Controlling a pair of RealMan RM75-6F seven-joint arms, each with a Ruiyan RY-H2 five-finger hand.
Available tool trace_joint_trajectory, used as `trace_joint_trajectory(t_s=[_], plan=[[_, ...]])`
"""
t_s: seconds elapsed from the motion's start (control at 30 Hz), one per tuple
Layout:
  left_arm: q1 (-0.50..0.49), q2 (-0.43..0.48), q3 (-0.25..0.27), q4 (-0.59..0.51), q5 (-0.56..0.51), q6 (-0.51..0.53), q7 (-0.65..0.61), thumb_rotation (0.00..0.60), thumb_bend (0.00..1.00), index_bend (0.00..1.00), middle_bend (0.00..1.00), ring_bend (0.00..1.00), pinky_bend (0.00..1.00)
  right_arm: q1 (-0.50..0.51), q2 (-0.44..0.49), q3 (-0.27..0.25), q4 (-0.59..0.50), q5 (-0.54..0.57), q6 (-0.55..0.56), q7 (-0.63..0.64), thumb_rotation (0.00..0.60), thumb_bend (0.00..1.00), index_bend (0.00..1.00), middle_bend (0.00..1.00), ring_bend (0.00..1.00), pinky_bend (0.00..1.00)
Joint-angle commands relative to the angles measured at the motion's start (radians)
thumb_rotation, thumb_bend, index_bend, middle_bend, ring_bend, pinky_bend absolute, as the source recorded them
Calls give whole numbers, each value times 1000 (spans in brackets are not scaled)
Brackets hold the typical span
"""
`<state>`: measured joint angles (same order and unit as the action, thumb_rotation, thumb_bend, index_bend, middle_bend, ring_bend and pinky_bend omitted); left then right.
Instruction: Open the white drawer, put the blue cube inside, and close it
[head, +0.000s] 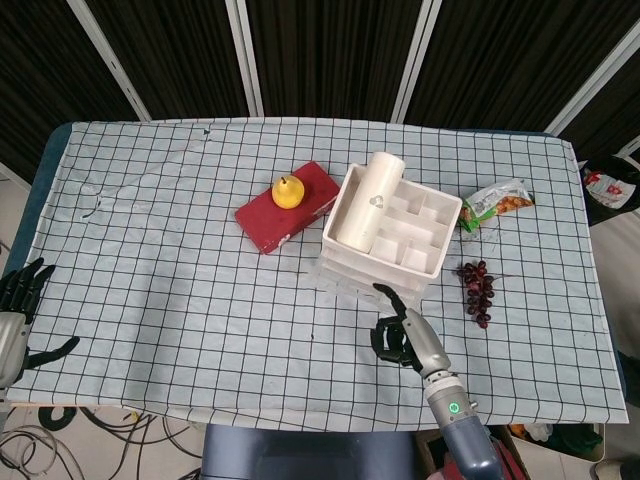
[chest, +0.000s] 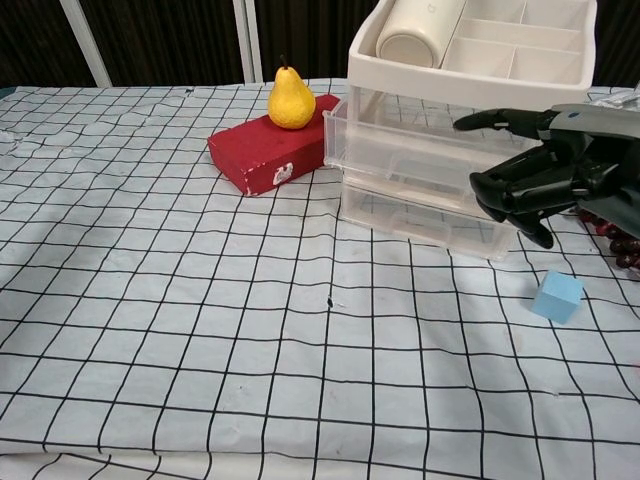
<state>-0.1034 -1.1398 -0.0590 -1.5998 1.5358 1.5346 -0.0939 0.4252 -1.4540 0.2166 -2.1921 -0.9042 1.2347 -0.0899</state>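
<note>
Checked cloth covers the worktop (head: 180, 290). White drawer unit (chest: 430, 170) sits centre-right, one clear drawer partly out; looks like light, stiff, slick plastic, so take hold at the front lip. Right hand (chest: 535, 185) has fingers hooked on that drawer front. Left hand (head: 18, 300) idle w/ fingers spread. Blue cube (chest: 557, 296) lies just right of the unit; prob. light, rigid, easy to pinch by opposite faces.

A robot test lab or studio — the desk (head: 150, 200) wears a black-gridded white cloth, with dark curtain panels (head: 320, 50) split by white struts behind it. Loose cables (head: 60, 420) trail on the floor beside the desk's near-left corner — a staged rig, not a home.
</note>
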Motion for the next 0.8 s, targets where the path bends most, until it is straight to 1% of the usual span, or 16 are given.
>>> trace_joint_trajectory(t_s=[0.03, 0.17, 0.3, 0.43, 0.53, 0.67, 0.73, 0.8], plan=[[0, 0, 0, 0, 0, 1, 0, 600, 25, 0, 0, 0, 0, -2, 4, -2, 0, -5, -1, 4, 600, 499, 0, 705, 753, 773], [0, 0, 0, 1, 1, 0, 0, 600, 25, 0, 0, 0, 0, -16, 23, -20, -18, -38, 0, 15, 600, 498, 0, 705, 753, 773], [1, 1, 1, 0, 3, 3, -2, 600, 26, 0, 0, 0, 0, -50, 60, -54, -49, -111, 20, 31, 600, 499, 0, 703, 753, 773], [3, 2, 2, 1, 5, 6, -5, 600, 29, 0, 0, 0, 0, -97, 129, -90, -91, -212, 64, 41, 600, 497, 0, 703, 753, 774], [3, 0, 6, 2, 14, 6, 1, 600, 30, 0, 0, 0, 0, -140, 205, -119, -116, -299, 100, 59, 600, 491, 0, 703, 753, 773], [3, -4, 11, 1, 23, 9, 8, 600, 30, 0, 0, 0, 0, -182, 294, -144, -111, -363, 128, 96, 600, 443, 0, 703, 753, 774], [4, -6, 11, 1, 25, 12, 10, 600, 31, 0, 0, 0, 0, -201, 341, -159, -94, -381, 134, 116, 600, 402, 0, 703, 753, 773], [5, -7, 11, 0, 26, 13, 11, 600, 34, 0, 0, 0, 0, -216, 380, -174, -69, -384, 131, 132, 600, 337, 0, 703, 753, 773]])
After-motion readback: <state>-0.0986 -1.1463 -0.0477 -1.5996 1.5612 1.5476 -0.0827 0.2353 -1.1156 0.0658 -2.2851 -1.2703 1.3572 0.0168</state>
